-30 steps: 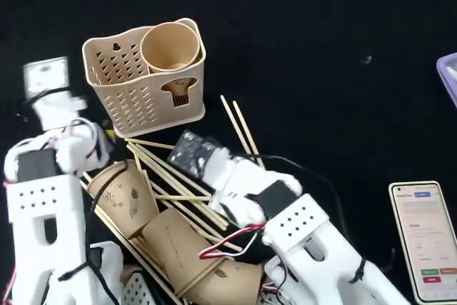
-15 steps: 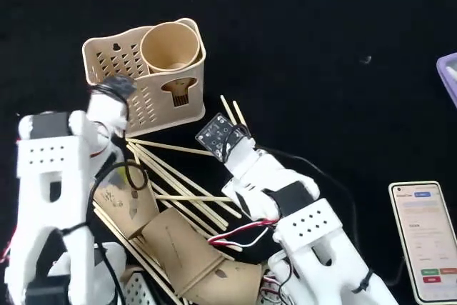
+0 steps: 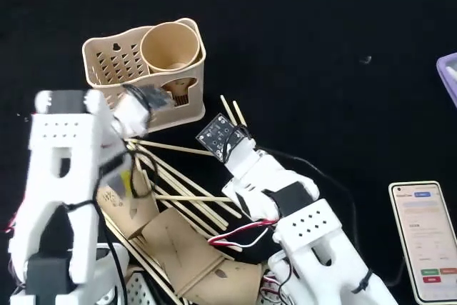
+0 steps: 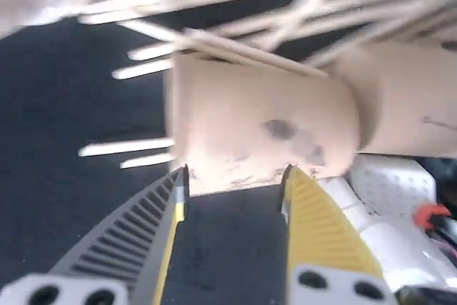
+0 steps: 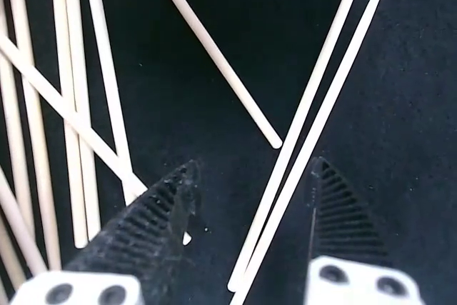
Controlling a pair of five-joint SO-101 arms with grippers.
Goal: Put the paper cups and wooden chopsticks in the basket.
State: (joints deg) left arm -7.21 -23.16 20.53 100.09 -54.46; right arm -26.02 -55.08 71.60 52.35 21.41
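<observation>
High view, basket: the basket point(image 3: 136, 80) stands on the black table point(image 3: 343, 105) with one upright cup point(image 3: 170, 46) already inside.
High view, outstanding items: lying cups point(image 3: 178, 241) and scattered chopsticks point(image 3: 182, 176) sit between the two arms, near the basket.
Left wrist view: the left gripper point(image 4: 234, 180) has its fingers spread, straddling the near end of a fallen paper cup point(image 4: 264, 130). Nothing is grasped. Sticks lie across the cup.
Right wrist view: the right gripper point(image 5: 253, 169) is released above a chopstick pair point(image 5: 307, 133) that runs between its jaws, unclamped.
Step in hand: judged to be the approach to a pick-up, with most of the task remaining.
Next move: close squarely on the cup and lift it without dragging the sticks.
</observation>
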